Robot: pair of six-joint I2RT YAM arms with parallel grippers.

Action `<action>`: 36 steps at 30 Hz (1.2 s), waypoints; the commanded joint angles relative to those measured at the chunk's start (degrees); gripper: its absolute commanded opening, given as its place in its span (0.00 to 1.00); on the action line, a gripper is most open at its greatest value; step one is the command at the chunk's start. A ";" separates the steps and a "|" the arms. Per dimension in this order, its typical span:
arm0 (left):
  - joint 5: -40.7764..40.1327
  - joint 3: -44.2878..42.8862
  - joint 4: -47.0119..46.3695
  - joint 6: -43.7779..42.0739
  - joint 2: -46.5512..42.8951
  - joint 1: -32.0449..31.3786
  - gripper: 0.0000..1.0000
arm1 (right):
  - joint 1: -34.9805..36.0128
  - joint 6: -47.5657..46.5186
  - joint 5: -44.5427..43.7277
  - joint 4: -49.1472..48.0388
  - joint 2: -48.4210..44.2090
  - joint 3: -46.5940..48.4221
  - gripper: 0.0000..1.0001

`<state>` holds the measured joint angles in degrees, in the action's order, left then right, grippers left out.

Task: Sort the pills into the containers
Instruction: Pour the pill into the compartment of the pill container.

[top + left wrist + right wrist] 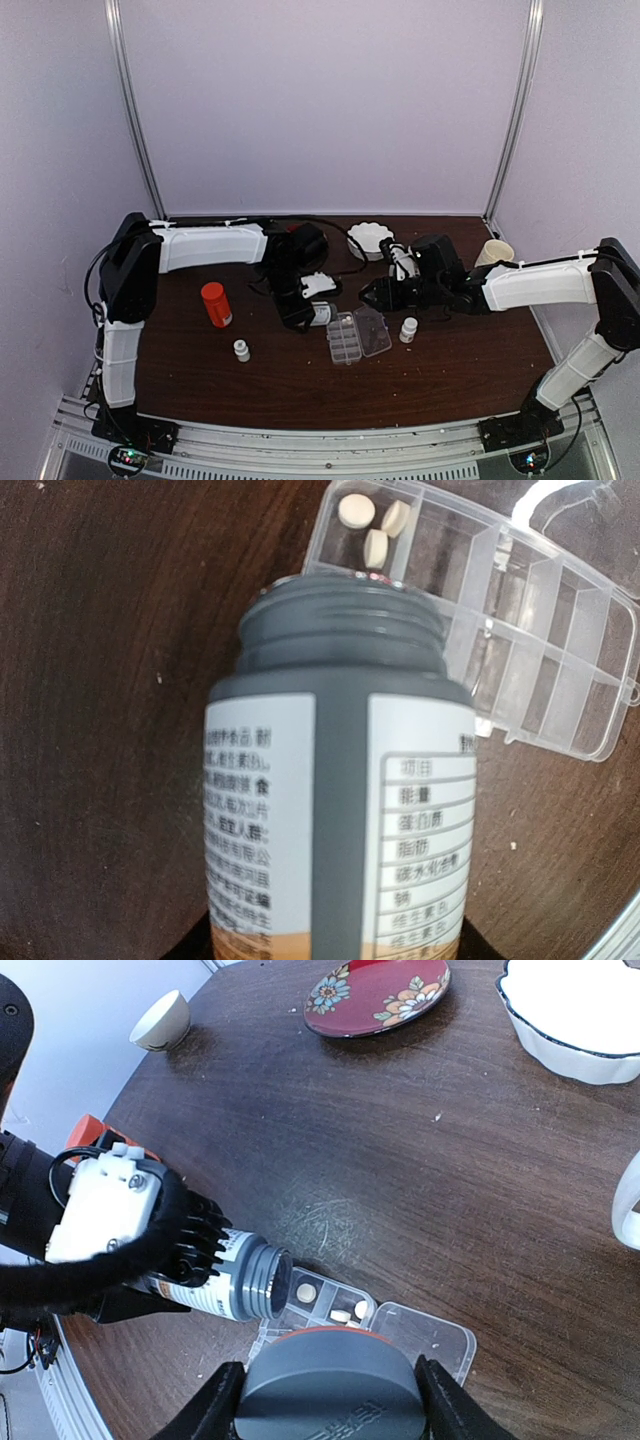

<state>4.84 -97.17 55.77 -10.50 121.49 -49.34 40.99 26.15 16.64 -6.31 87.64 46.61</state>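
Left end effector (297, 308) half closed around one uncapped grey bottle (340, 780), tipped over, mouth right at the end cell of one clear pill box (520, 650). Right end effector (328, 1400) grips one grey cap (328, 1370) near the box. Three pills (375, 547), round, flat and off-white, lie close together in that end cell, just beyond the bottle mouth. Box lid open, on dark table (100, 680).

bottle (340, 780), cap (330, 1385), pill box (545, 630) — cut off
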 commanded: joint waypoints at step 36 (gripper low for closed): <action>3.47 -0.93 -0.63 1.36 -3.73 -0.32 0.00 | -0.15 12.88 8.99 -12.57 9.72 1.56 0.00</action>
<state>6.74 -96.90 56.40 -9.47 120.77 -49.47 40.97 34.37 21.74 -15.25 93.58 46.61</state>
